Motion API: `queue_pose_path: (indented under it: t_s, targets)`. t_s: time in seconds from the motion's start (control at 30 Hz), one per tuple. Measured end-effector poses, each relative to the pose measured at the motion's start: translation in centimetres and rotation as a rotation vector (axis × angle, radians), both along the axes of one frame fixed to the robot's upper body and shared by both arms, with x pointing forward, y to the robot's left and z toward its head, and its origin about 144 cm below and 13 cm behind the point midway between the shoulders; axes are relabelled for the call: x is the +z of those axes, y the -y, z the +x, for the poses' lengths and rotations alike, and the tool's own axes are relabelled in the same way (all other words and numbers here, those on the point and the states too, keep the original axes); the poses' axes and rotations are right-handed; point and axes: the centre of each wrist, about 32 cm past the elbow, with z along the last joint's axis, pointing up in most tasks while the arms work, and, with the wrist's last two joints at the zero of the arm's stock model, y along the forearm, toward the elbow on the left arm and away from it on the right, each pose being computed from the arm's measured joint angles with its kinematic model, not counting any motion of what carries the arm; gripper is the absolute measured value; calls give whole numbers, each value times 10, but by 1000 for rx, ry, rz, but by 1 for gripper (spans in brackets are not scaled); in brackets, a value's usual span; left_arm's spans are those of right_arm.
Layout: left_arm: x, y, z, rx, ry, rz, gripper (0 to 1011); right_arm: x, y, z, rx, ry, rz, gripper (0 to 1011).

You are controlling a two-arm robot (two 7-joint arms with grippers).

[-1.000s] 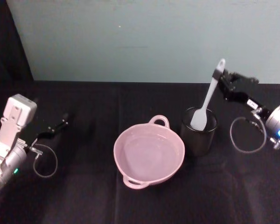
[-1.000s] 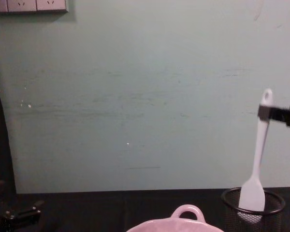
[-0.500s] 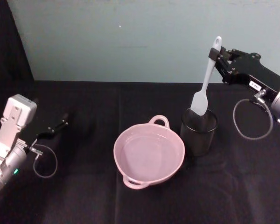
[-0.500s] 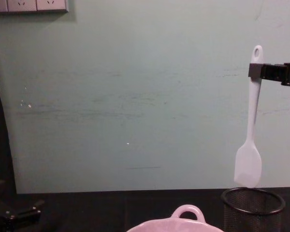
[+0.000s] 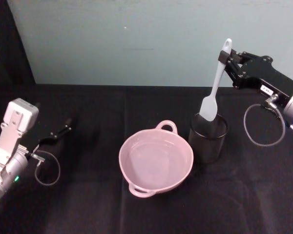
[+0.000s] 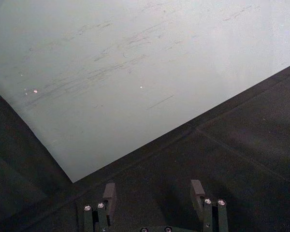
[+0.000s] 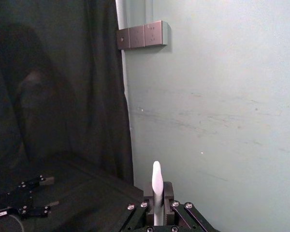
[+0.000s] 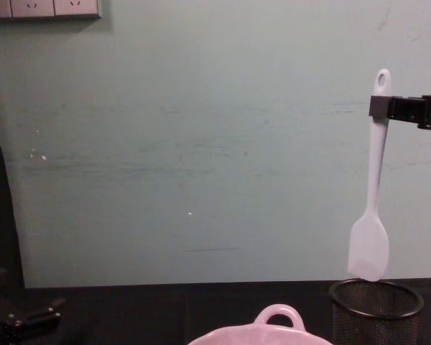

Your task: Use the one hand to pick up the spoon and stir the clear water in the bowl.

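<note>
Far left, the idle left tool (image 5: 58,134) lies low over the black-draped table (image 5: 88,204), its fingers (image 6: 197,188) spread with nothing between them. From the chest camera it is little more than a dark shape in the bottom corner (image 8: 29,320). A dark curtain (image 5: 10,44) meets a pale green wall (image 5: 136,39) that carries a row of outlets (image 8: 43,7).

At mid-table sits the pink bowl (image 5: 129,151); its clear water is barely discernible. The chest view cuts the bowl off at its loop handle (image 8: 279,316).

Just right of the bowl stands a black mesh cup (image 5: 205,148), its contents impossible to make out.

Above the cup, the right tool (image 5: 228,57) pinches the white spoon (image 5: 214,87) near the top of its handle. The spoon hangs almost upright, with its blade tip at the cup's rim.
</note>
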Motion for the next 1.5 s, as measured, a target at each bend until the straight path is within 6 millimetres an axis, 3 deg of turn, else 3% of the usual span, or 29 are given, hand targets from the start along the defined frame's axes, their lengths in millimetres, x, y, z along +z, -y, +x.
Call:
queue_pose_path:
  t_s: [0.37,0.7,0.97,1.5]
  targets:
    - [0,0,0,0,0,0,1005,0,-1,-5,5,6,-7,122]
    - [0,0,0,0,0,0,1005,-2,-21,-19,95,27,4,122]
    - [0,0,0,0,0,0,1005,-26,-49,-23,213,20,12,122]
    - [0,0,0,0,0,0,1005,-74,-70,-34,300,-35,-23,122]
